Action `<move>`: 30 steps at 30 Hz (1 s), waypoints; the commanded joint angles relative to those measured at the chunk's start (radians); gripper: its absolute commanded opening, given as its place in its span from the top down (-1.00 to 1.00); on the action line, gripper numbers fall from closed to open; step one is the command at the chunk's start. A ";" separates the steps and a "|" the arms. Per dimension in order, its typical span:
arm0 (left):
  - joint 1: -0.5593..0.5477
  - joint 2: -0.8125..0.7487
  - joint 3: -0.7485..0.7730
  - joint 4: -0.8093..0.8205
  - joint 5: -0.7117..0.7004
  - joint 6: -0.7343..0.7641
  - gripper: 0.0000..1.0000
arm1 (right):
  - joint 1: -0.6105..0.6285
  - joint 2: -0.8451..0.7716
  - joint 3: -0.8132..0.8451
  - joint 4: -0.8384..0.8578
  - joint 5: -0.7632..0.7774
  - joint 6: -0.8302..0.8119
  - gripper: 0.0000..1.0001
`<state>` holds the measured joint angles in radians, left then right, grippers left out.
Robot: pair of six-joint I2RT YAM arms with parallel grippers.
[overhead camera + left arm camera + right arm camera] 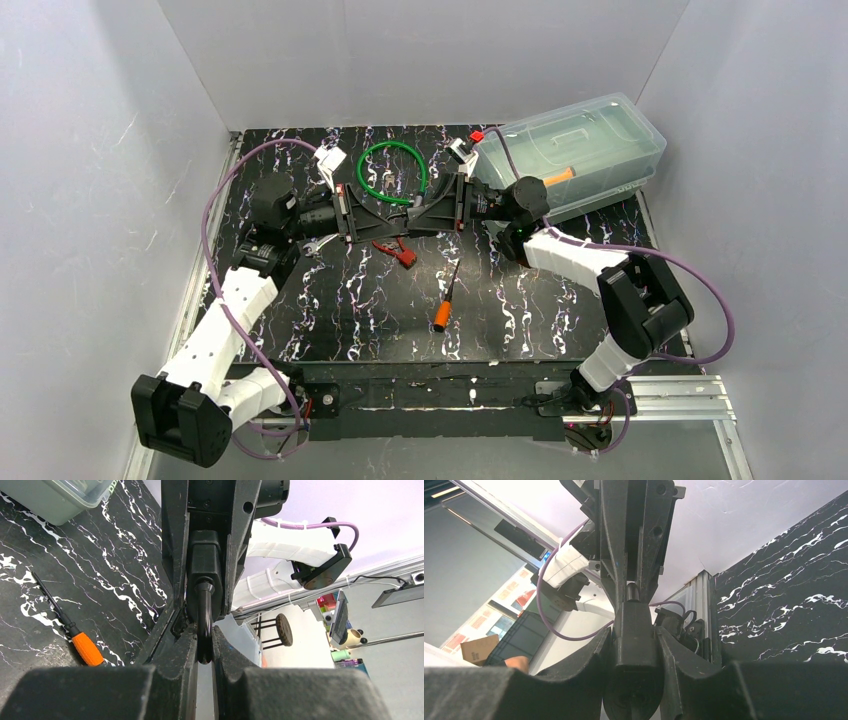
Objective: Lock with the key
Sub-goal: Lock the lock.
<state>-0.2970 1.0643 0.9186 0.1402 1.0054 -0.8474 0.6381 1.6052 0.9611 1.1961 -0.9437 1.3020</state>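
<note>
Right gripper (634, 645) clamps lock body (204, 560). Left gripper (204, 652) pinches the lock's black shackle.

Soft, even light falls from above in the overhead view, which is sharp throughout. It leaves hardly a shadow on the black table (350, 320) and a faint sheen on the clear box (575, 145) far right. In both wrist views the near fingers (100, 695) are dark, blurred masses against bright, washed-out walls.
</note>
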 commanded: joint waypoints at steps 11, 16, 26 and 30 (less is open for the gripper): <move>-0.120 0.077 0.028 0.109 -0.096 -0.009 1.00 | 0.157 0.045 0.082 0.055 0.029 -0.012 0.97; -0.135 0.088 0.014 0.121 -0.100 -0.016 1.00 | 0.163 0.055 0.095 0.063 0.033 -0.006 0.97; -0.155 0.116 0.014 0.133 -0.105 -0.020 1.00 | 0.172 0.063 0.106 0.078 0.034 0.005 0.97; -0.160 0.122 0.019 0.136 -0.105 -0.021 1.00 | 0.172 0.060 0.104 0.081 0.033 0.005 0.97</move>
<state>-0.3084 1.1136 0.9195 0.1905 0.9647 -0.8604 0.6352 1.6445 0.9783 1.2180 -0.9216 1.3074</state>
